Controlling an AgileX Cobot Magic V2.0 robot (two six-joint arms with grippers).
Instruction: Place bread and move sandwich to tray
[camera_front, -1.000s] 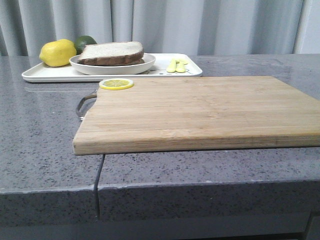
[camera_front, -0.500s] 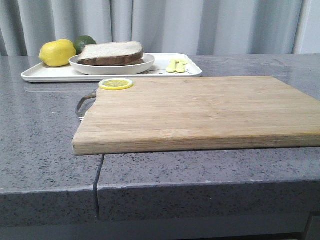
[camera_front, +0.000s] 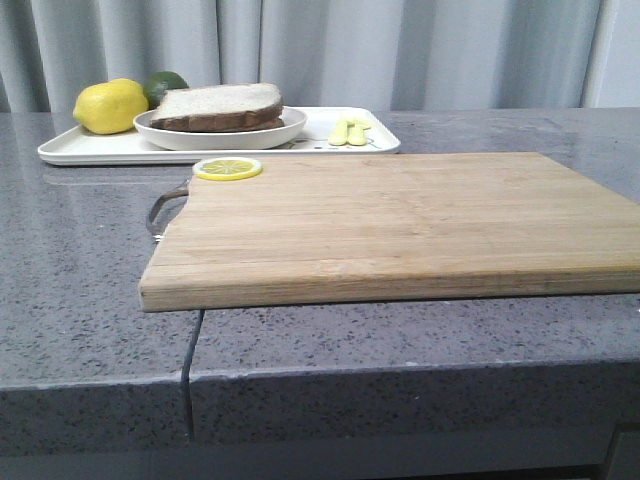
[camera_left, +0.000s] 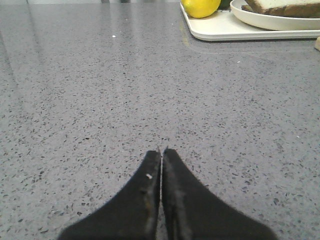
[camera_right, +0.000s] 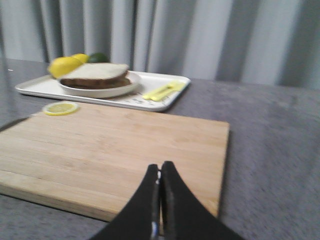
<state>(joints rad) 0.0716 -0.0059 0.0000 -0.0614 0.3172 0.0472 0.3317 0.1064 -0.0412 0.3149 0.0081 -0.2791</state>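
The sandwich (camera_front: 218, 105) lies on a round white dish (camera_front: 222, 137) that stands on the white tray (camera_front: 80, 150) at the back left. Its top is a thick slice of white bread with a brown crust; the egg is hidden. No separate bread slice shows. The sandwich also shows in the right wrist view (camera_right: 95, 75) and partly in the left wrist view (camera_left: 285, 6). My left gripper (camera_left: 161, 149) is shut and empty over the bare grey counter, short of the tray (camera_left: 235, 32). My right gripper (camera_right: 160, 164) is shut and empty over the near part of the wooden cutting board (camera_right: 125, 140). Neither gripper shows in the front view.
A lemon (camera_front: 110, 105) and a lime (camera_front: 165, 84) sit on the tray's left end, and yellow utensils (camera_front: 350, 130) on its right end. A lemon slice (camera_front: 228, 168) lies on the cutting board's (camera_front: 400, 220) far left corner. The board overhangs a seam in the counter (camera_front: 190, 370).
The whole front view has shifted a little to the left. Nothing on the table has moved relative to anything else.
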